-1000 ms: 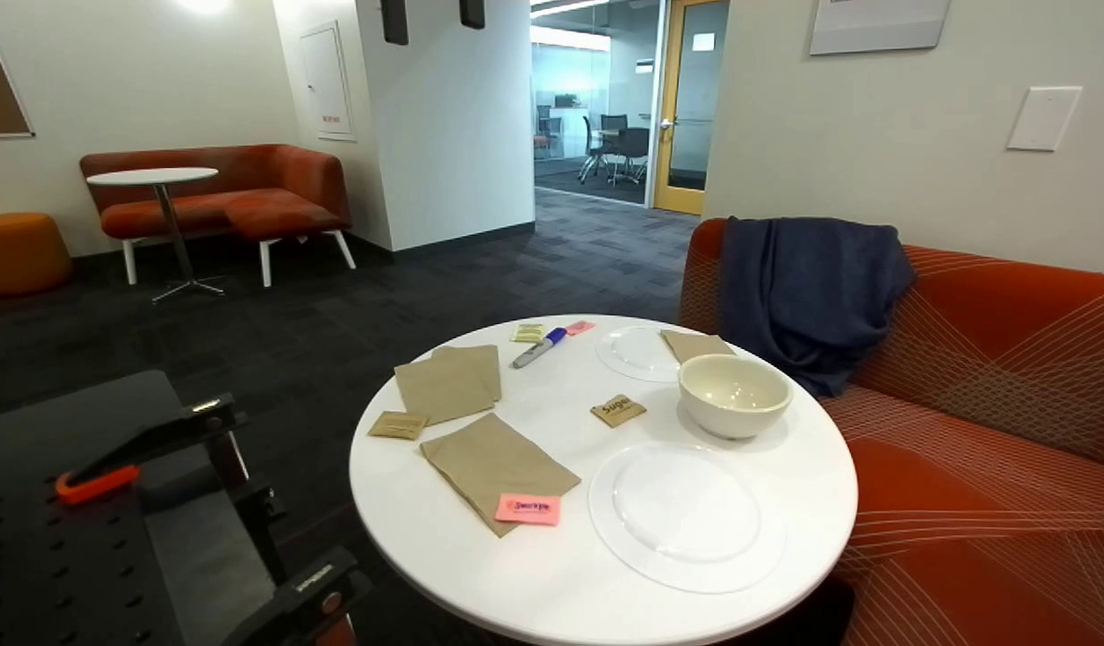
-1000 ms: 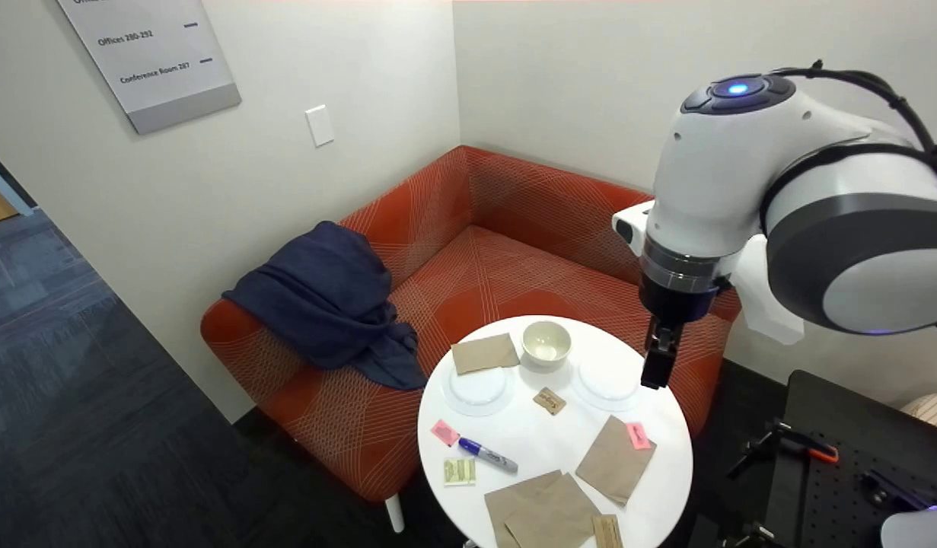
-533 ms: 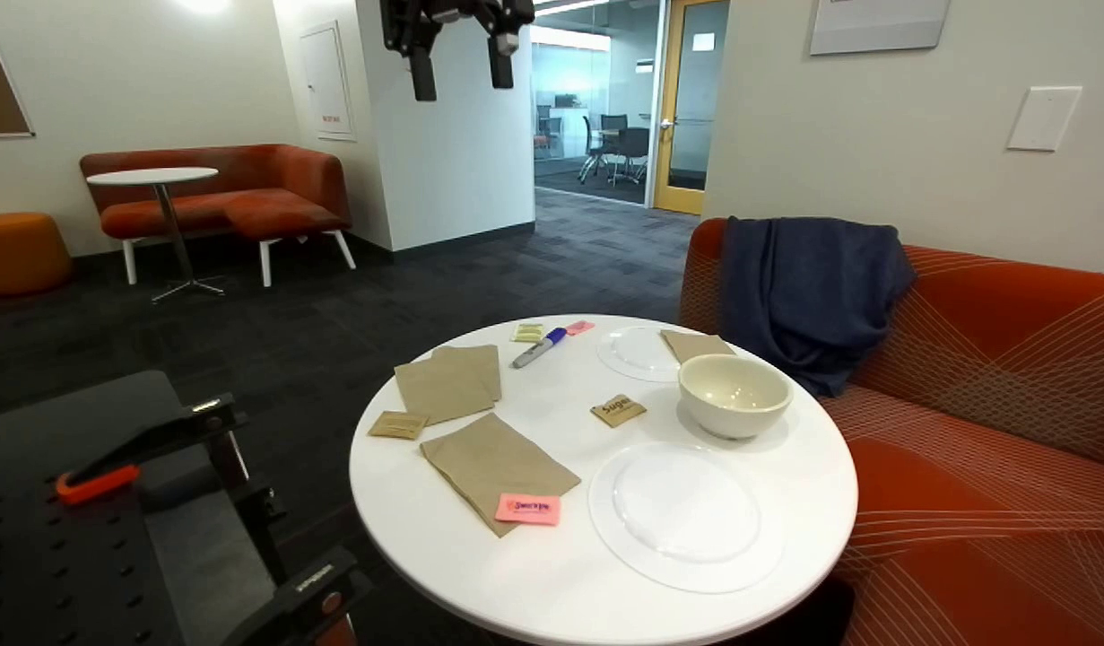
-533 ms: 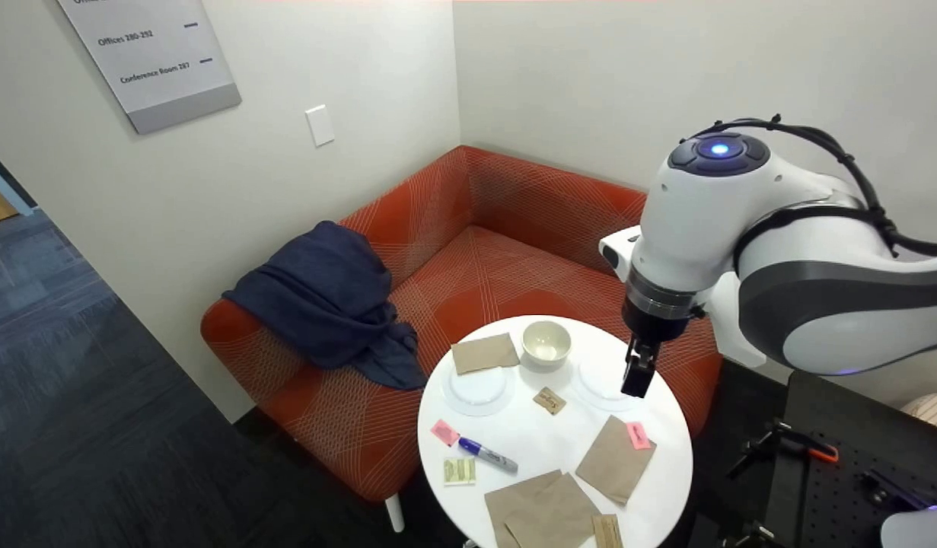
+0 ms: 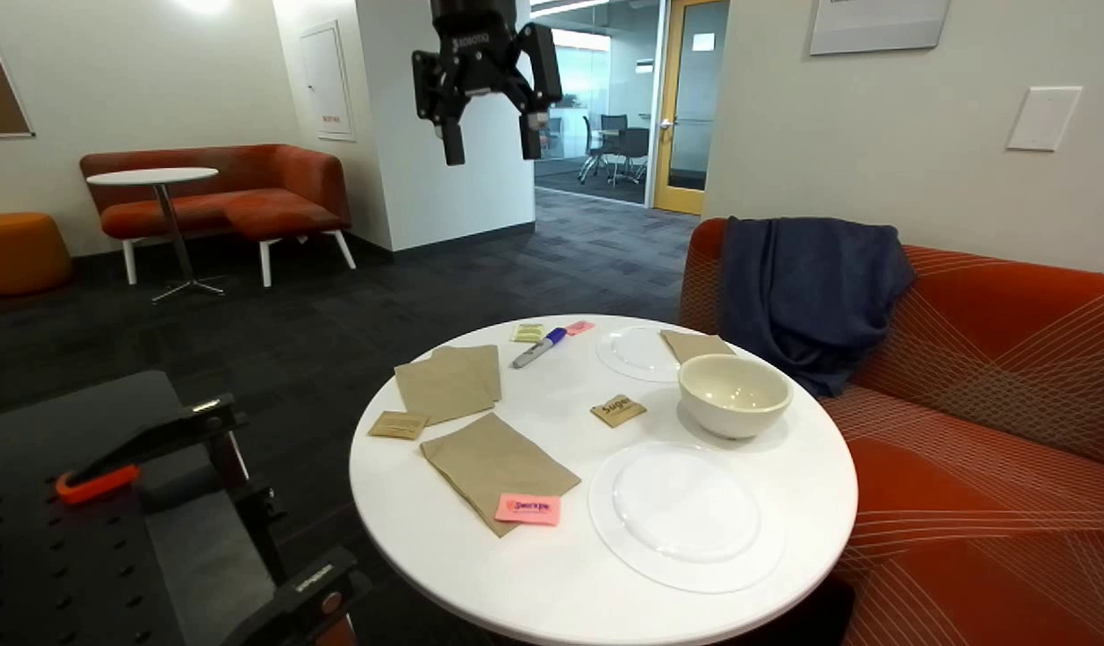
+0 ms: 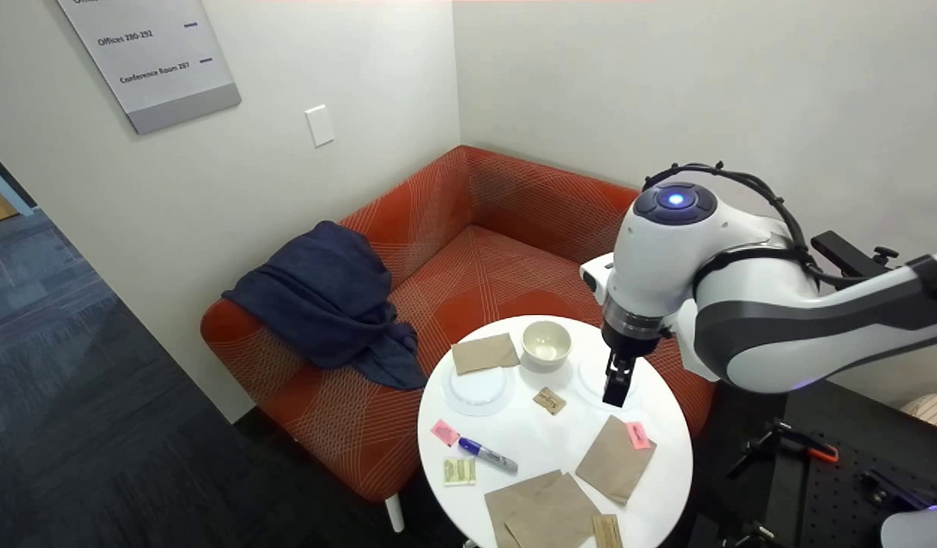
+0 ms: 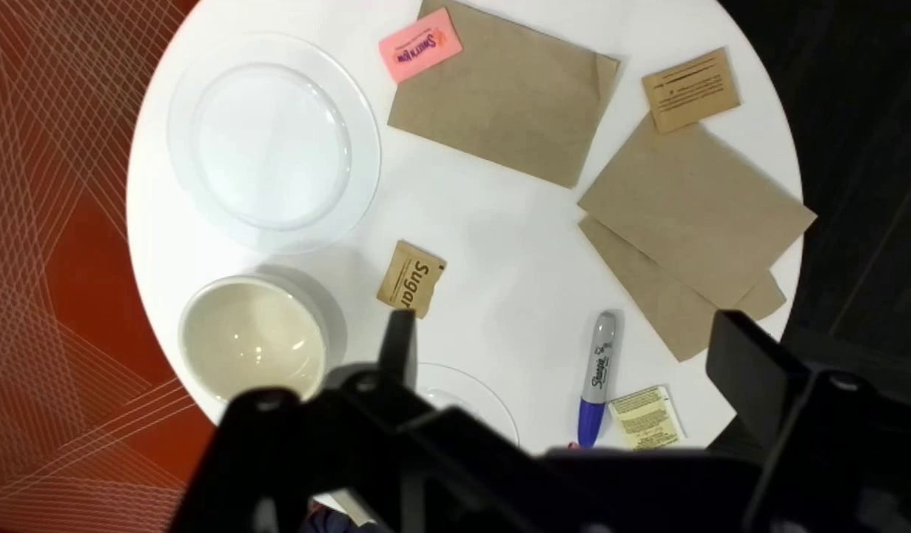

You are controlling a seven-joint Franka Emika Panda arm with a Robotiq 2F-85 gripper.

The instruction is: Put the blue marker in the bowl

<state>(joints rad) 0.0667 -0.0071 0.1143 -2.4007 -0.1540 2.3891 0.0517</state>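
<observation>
Lower than before, the gripper (image 5: pixel 493 151) hangs above the table (image 5: pixel 578 583), jaws apart.
The blue marker (image 7: pixel 597 379) lies near one edge, outside the bowl (image 7: pixel 251 337), which stands by the edge facing the sofa (image 6: pixel 506 278).

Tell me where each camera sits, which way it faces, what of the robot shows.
In an exterior view: beside and above the white table, looking across it toward the yellow-framed door; the gripper shows.
In an exterior view: high up, facing down on the table and red sofa; robot arm and gripper show.
Wrist view: mounted by the gripper, facing down on the table; its fingers show low.
Both exterior views share the navy cloth, blue Sharpie marker and cream bowl.
</observation>
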